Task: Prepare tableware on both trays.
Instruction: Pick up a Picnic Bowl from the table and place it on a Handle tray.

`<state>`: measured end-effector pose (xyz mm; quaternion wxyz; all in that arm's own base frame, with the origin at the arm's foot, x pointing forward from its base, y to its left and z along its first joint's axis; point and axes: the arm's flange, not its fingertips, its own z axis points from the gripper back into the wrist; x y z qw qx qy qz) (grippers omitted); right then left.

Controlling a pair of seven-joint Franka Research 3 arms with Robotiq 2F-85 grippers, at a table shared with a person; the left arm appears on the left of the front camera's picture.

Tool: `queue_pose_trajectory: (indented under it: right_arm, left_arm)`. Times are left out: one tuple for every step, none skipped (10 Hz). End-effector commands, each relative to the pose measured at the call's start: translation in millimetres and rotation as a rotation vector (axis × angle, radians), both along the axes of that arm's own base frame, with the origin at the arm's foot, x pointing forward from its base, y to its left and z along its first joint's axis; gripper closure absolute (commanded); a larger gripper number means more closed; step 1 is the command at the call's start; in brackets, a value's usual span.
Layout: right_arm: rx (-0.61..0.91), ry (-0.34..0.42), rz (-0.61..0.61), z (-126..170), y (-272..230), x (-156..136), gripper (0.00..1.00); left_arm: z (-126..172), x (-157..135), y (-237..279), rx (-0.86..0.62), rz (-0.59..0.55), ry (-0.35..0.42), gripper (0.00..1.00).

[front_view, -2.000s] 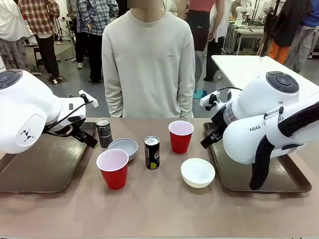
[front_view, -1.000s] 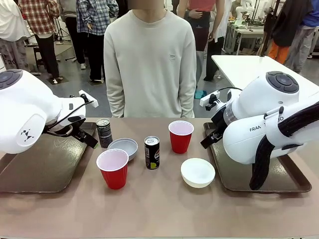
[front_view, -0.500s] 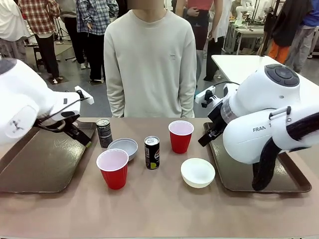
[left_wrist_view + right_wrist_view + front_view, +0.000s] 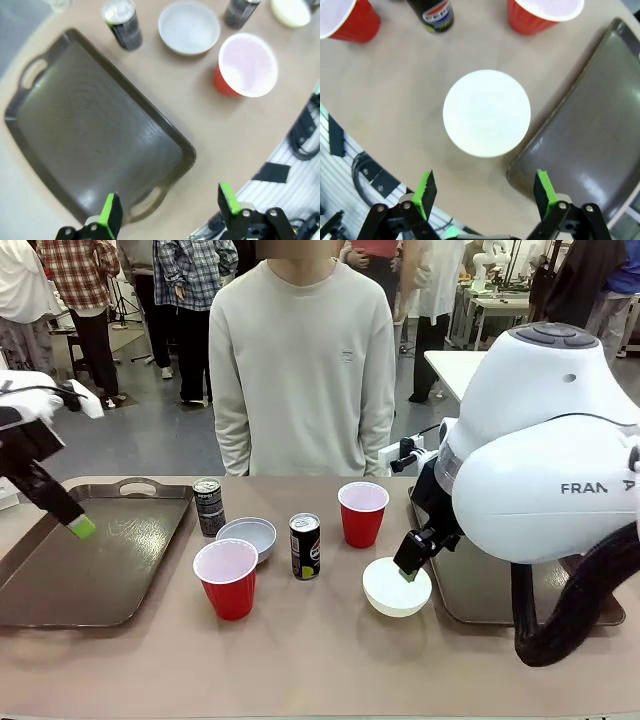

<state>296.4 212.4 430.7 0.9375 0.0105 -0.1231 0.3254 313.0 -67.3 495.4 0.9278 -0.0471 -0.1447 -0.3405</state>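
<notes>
Between the trays stand two red cups [image 4: 226, 580] [image 4: 362, 515], two dark cans [image 4: 305, 546] [image 4: 208, 507], a grey-blue bowl [image 4: 248, 537] and a white bowl [image 4: 397, 587]. My left gripper [image 4: 78, 526] hangs open over the left tray [image 4: 100, 560], which lies bare beneath its green pads [image 4: 111, 216]. My right gripper [image 4: 409, 566] is open high above the table, on the near side of the white bowl [image 4: 486, 112] beside the right tray [image 4: 470, 590]. Nothing sits between either pair of fingers.
A person in a pale sweater [image 4: 300, 370] stands at the table's far edge, hands out of sight. The right arm's big white body [image 4: 545, 470] covers much of the right tray. Bare tabletop [image 4: 320, 660] lies in front of the tableware.
My left arm has pulled back to the left and risen, uncovering the left tray. My right arm has drawn its gripper back toward me and raised it a little, to the near side of the white bowl.
</notes>
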Motion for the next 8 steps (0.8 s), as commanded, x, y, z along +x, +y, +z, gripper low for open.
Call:
queue_pose_trajectory:
  right_arm:
    - [0.019, -0.025, 0.018, -2.6, 0.3, 8.3, 0.0]
    - [0.019, -0.025, 0.018, -2.6, 0.3, 8.3, 0.0]
    - [0.019, -0.025, 0.018, -2.6, 0.3, 8.3, 0.0]
    - [0.019, -0.025, 0.018, -2.6, 0.3, 8.3, 0.0]
    - [0.004, -0.014, 0.004, 1.3, 0.5, 1.3, 0.0]
    - [0.054, -0.013, -0.09, -2.3, -23.7, -4.8, 0.0]
    - [0.112, 0.002, -0.16, -4.8, -47.2, -16.9, 0.0]
    - [0.155, 0.026, -0.216, -6.8, -64.0, -30.0, 0.0]
  left_arm:
    - [-11.6, 10.3, -7.1, 0.023, -0.01, -0.001, 0.0]
    - [-11.6, 10.3, -7.1, 0.023, -0.01, -0.001, 0.0]
    - [-11.6, 10.3, -7.1, 0.023, -0.01, -0.001, 0.0]
    - [-11.6, 10.3, -7.1, 0.023, -0.01, -0.001, 0.0]
    - [-5.7, 2.9, -4.7, 0.016, -0.005, 0.009, 0.0]
    - [-20.7, -4.5, -6.7, -0.03, 0.061, 0.089, 0.0]
    - [-34.6, -20.9, -9.0, -0.064, 0.104, 0.157, 0.0]
    - [-43.0, -39.4, -12.2, -0.091, 0.137, 0.254, 0.0]
